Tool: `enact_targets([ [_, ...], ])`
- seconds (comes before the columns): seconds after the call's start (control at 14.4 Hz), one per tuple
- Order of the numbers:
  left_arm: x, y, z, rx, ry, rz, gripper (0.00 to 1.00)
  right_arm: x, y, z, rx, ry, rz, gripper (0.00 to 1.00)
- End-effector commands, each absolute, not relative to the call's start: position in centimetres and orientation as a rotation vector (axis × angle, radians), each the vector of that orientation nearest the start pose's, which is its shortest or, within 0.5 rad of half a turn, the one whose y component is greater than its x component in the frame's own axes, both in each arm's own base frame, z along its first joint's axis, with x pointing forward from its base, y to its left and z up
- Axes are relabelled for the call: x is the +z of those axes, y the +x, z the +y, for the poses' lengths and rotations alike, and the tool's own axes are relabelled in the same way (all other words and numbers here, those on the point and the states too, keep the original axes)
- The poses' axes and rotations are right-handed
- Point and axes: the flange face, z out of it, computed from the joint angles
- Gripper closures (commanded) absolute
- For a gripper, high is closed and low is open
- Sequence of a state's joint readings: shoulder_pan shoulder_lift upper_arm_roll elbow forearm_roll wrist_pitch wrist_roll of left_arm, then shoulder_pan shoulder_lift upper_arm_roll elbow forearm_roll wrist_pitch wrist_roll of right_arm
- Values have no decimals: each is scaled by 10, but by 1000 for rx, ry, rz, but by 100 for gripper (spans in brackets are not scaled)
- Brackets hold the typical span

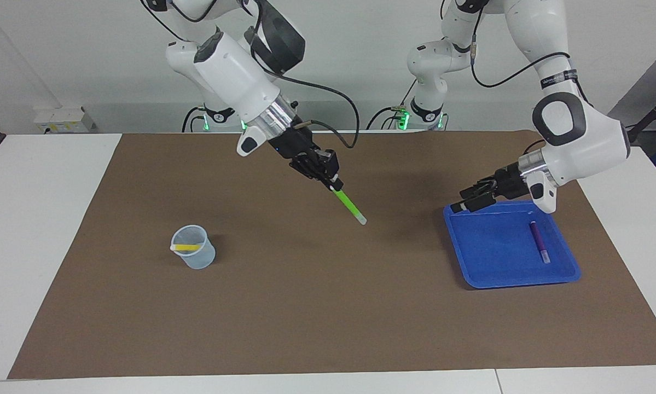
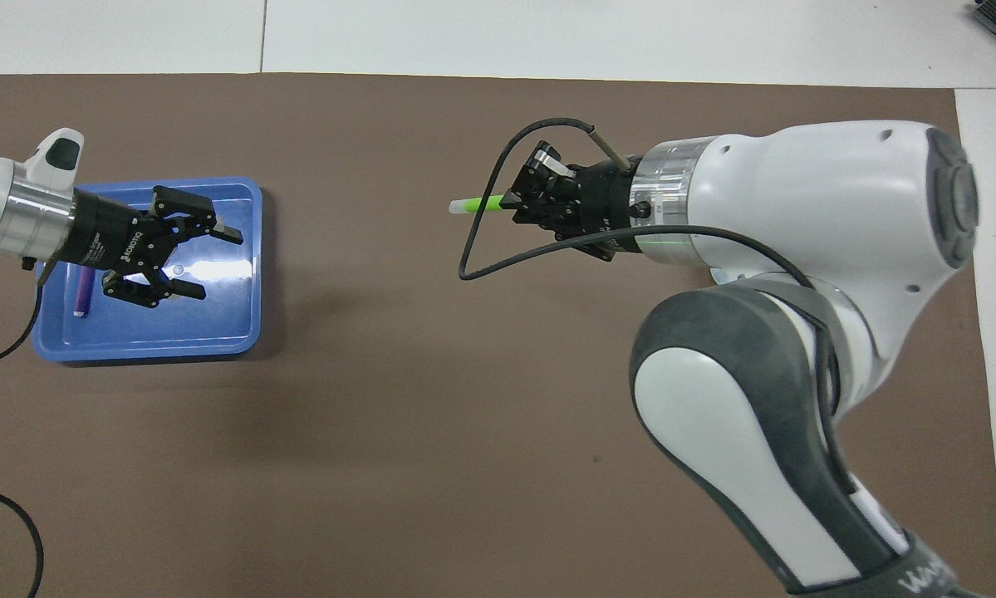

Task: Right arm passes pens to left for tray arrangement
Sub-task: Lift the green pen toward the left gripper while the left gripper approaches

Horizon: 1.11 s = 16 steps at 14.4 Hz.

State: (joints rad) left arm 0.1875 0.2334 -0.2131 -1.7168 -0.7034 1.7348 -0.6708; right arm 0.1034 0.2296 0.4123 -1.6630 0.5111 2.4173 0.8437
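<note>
The right gripper [image 1: 334, 186] is clamped on the green pen [image 1: 350, 206] above the mat's [image 1: 306, 306] middle. The left gripper [image 2: 207, 262], spread wide and empty, hangs over the tray [image 2: 174, 342], where the purple pen [image 1: 539, 241] lies. Only the facing view shows the cup [image 1: 195, 255] with the yellow pen [image 1: 186, 247]; overhead, the right arm covers it.

my right gripper [image 1: 336, 185]: raised, arm stretched to the table middle, fingers closed | my left gripper [image 2: 203, 262]: raised, wrist slanted downward, fingers spread wide, holding nothing

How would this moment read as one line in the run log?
right gripper: shut on green pen, mid-table | left gripper: open, over tray | purple pen: in tray | yellow pen: in cup
</note>
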Motion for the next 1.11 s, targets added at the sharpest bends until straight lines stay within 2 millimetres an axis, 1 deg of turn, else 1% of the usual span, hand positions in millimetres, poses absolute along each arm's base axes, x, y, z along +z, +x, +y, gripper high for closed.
enact_targets([
  [0.0,485,615,-89,-628,2164,1190,1,538,595,321,-91,-2221,824,100],
  [0.14,492,618,-106,-625,2126,1261,1,537,593,324,-87,-2222,822,100],
  [0.21,494,620,-111,-617,2106,1299,1,536,593,323,-87,-2222,824,100],
  [0.35,498,621,-130,-615,2060,1325,1,536,593,323,-85,-2223,824,100],
  [0.55,506,617,-172,-597,2021,1371,1,536,593,324,-82,-2225,824,100],
  [0.83,509,612,-202,-595,2006,1389,1,536,593,324,-82,-2225,824,100],
  [0.97,509,614,-207,-572,1975,1410,3,535,593,324,-81,-2227,823,100],
  [1.04,510,612,-222,-556,1951,1421,4,534,593,324,-78,-2229,822,100],
])
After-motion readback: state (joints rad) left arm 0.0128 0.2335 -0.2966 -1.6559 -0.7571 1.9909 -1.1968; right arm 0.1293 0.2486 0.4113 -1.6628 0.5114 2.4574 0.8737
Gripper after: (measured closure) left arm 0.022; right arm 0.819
